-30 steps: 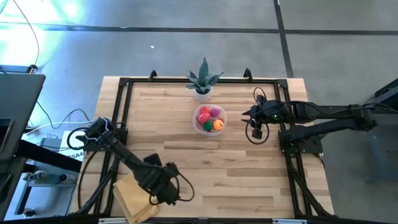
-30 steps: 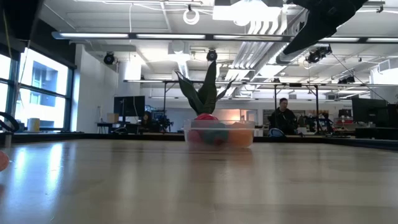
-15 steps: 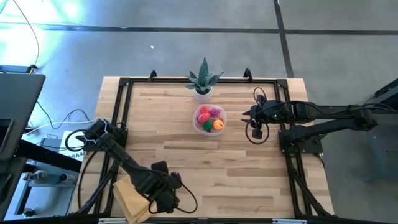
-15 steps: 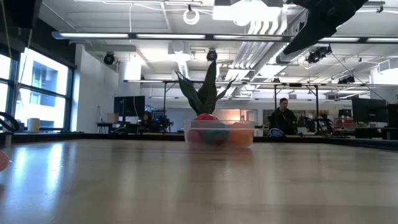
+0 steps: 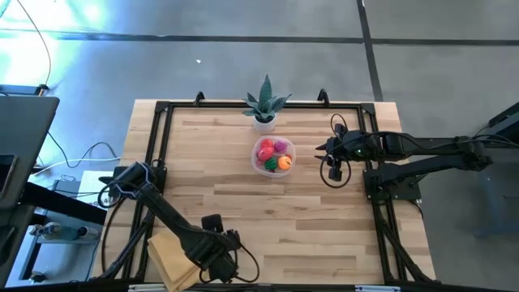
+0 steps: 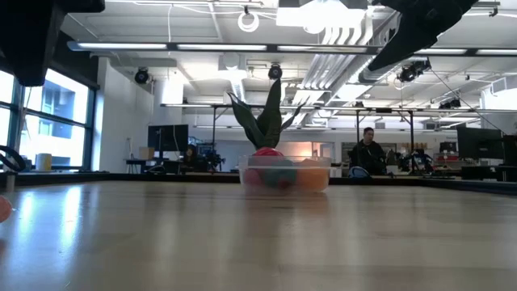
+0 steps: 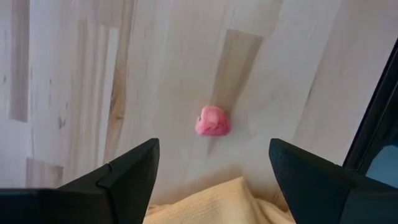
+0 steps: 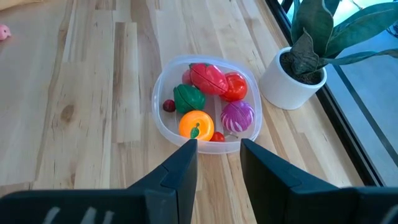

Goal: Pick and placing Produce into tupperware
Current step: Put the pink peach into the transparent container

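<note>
Tupperware [image 5: 272, 156] sits mid-table just in front of the potted plant [image 5: 264, 105], already holding red, green, orange and purple produce [image 8: 210, 102]. Over at the near edge, the left gripper [image 7: 212, 163] hangs with fingers wide apart above a small pink piece [image 7: 212, 121] beside the yellow cloth [image 5: 172, 258]. The right gripper [image 8: 217, 163] hovers near the container, fingers parted, holding nothing.

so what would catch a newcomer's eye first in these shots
Probably the clear tupperware heaped with bright toy produce, mid-table beside the potted plant. Next, a lone pink piece on bare wood at the near edge by the yellow cloth, with the open left gripper over it. The right gripper hangs to the right of the tupperware.
</note>
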`<move>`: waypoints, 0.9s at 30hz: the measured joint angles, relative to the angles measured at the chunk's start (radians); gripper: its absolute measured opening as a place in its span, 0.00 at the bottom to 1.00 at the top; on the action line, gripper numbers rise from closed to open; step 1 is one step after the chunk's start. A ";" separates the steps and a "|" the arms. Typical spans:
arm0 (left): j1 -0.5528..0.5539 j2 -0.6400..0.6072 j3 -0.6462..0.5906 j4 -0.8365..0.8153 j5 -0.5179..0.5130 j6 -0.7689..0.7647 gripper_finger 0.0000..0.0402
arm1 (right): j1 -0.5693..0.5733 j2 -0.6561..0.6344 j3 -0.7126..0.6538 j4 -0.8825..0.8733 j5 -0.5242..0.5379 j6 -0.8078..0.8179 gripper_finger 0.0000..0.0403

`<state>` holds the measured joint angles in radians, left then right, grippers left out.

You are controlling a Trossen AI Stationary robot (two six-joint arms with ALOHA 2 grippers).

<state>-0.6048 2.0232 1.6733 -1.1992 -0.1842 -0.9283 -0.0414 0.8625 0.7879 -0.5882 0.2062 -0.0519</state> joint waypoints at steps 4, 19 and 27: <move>0.001 0.008 0.000 0.004 -0.001 -0.009 0.73 | 0.000 0.000 0.000 0.000 0.000 0.000 0.28; -0.018 0.023 -0.056 0.132 0.048 -0.086 0.73 | 0.000 0.000 0.000 0.001 0.000 0.000 0.28; -0.004 0.012 -0.166 0.143 0.069 -0.106 0.73 | 0.000 0.000 0.000 0.001 0.000 0.000 0.28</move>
<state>-0.6088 2.0354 1.5070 -1.0561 -0.1148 -1.0344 -0.0414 0.8626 0.7879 -0.5873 0.2062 -0.0517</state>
